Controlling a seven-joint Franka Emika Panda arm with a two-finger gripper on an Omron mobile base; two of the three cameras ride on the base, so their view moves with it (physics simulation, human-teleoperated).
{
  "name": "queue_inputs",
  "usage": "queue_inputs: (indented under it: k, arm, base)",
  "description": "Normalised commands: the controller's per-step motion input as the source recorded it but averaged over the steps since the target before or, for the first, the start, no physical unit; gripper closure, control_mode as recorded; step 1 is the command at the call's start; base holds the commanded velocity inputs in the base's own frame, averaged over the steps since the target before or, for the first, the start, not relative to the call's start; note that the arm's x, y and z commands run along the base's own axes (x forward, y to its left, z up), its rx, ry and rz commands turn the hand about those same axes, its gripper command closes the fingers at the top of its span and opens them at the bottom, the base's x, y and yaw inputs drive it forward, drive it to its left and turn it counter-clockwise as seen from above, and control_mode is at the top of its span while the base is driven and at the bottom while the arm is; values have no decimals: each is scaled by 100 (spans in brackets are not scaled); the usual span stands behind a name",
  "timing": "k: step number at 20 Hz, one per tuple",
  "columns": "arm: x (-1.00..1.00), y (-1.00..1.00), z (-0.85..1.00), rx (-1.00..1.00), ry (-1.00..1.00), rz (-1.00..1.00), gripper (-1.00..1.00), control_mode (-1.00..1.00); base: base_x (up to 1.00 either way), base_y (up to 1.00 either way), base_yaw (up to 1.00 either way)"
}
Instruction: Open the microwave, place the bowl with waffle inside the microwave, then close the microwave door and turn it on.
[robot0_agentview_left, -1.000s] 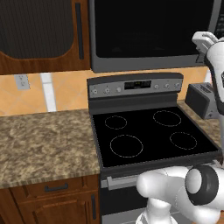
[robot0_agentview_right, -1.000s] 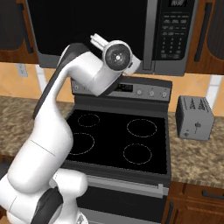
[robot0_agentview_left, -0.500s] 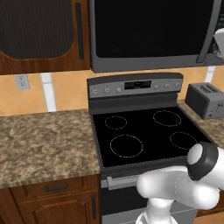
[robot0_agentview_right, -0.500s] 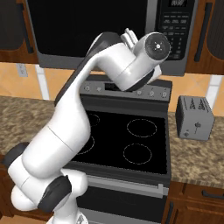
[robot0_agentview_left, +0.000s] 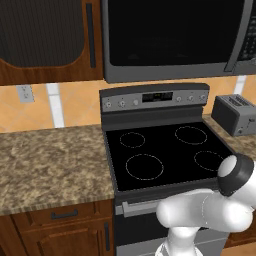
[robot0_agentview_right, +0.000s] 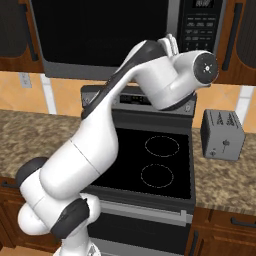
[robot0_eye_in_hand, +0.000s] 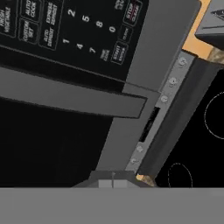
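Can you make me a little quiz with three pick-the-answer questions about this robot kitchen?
1. Where is the microwave?
A. Above the stove
B. On the floor
C. Under the counter

2. How many burner rings are on the stove?
A. Two
B. Four
C. Six

3. Is the microwave door open or shut?
A. Wide open
B. Taken off
C. Shut

Answers: 1 A, it hangs over the black cooktop. 2 B, four white circles show in the left base view. 3 C, the door lies flat against the front.
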Motion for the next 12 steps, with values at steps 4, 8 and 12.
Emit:
queue_inputs:
  k: [4, 8, 12]
  arm:
    - [12, -5, 0, 22, -16, -9, 100, -100]
    - [13, -11, -1, 20, -14, -11, 100, -100]
    - [16, -13, -6, 6, -4, -12, 100, -100]
  base:
    - [0, 0, 0]
    - [0, 0, 0]
    - [0, 0, 0]
